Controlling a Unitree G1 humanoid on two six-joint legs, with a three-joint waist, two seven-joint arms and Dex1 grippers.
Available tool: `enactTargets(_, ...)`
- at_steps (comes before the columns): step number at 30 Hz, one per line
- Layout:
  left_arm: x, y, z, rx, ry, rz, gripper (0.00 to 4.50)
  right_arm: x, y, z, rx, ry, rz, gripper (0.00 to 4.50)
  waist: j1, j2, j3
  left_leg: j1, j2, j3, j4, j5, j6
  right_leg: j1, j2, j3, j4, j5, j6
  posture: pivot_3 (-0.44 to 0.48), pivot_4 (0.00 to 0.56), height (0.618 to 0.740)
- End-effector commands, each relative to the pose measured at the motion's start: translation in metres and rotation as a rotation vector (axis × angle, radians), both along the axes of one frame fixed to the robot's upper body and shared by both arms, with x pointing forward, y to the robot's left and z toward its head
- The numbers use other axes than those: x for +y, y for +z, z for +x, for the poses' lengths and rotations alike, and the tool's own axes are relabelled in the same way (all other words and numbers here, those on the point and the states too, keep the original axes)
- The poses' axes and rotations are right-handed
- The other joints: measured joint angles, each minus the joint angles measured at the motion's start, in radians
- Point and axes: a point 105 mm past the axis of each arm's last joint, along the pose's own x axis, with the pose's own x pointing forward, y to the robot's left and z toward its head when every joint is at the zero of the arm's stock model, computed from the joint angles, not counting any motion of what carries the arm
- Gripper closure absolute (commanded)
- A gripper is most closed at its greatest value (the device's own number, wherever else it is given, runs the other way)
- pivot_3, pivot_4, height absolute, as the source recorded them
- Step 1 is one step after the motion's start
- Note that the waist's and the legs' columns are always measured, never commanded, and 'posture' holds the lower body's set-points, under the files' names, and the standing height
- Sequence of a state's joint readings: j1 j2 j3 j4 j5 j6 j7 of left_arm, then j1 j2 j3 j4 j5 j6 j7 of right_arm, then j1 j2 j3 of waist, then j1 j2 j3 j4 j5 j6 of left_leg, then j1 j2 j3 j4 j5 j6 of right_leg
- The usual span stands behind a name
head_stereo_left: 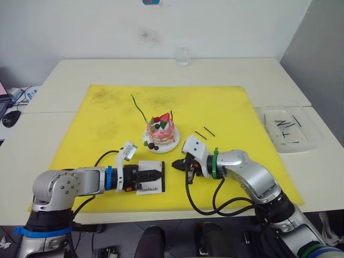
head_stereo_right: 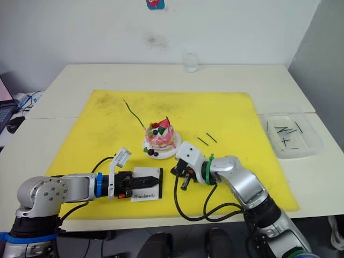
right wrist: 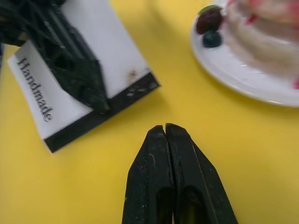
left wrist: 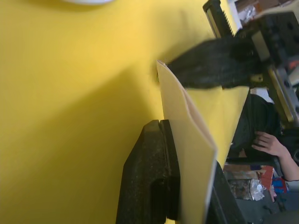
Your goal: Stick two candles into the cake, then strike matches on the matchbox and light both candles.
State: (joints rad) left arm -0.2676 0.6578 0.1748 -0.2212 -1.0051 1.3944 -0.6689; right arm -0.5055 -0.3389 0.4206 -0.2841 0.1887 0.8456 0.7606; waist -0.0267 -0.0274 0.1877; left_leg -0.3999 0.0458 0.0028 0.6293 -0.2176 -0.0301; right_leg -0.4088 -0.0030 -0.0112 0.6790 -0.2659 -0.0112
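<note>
Item: matchbox (head_stereo_left: 152, 183), clamped flat in our left gripper (head_stereo_left: 152, 174), strip edge facing our right gripper (head_stereo_left: 178, 164), which sat pinched shut just beside it, any match unseen.

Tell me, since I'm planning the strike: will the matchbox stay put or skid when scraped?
The matchbox looks flat, thin and probably light, so it would likely skid on the smooth yellow mat. The left gripper pinning it should steady it. It seems unlikely to tip.

Even, bright overhead lighting; soft short shadows on the yellow mat (head_stereo_left: 107, 123). Wrist views blurred at close range; cake (right wrist: 266, 42) out of focus.
</note>
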Motion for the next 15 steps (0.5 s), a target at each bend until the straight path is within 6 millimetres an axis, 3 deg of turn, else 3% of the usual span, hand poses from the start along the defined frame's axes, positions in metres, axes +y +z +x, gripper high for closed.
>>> enactTargets(1,-0.004,0.005,-0.004,-0.02,-0.058,-0.011,4.47,-0.003,0.021,-0.001,-0.051,-0.004,0.047,4.5,0.0,0.0,0.0,0.0,0.0,0.0,0.0,0.0,0.0,0.0,0.0,0.0,0.0,0.0,0.0,0.0,0.15,0.74)
enactTargets(9,-0.002,-0.012,0.004,0.031,-0.03,0.076,4.47,-0.008,0.02,-0.004,-0.042,-0.031,0.045,4.5,0.0,0.0,0.0,0.0,0.0,0.001,0.0,0.0,0.0,0.0,0.0,0.0,0.0,0.0,0.0,0.0,0.15,0.74)
enactTargets(15,0.003,-0.006,0.011,0.014,-0.021,0.07,2.8,-0.006,0.019,-0.006,-0.038,-0.035,0.049,4.5,0.0,0.0,0.0,0.0,0.0,0.0,0.0,0.0,0.0,0.0,0.0,0.0,0.0,0.0,0.0,0.0,0.15,0.74)
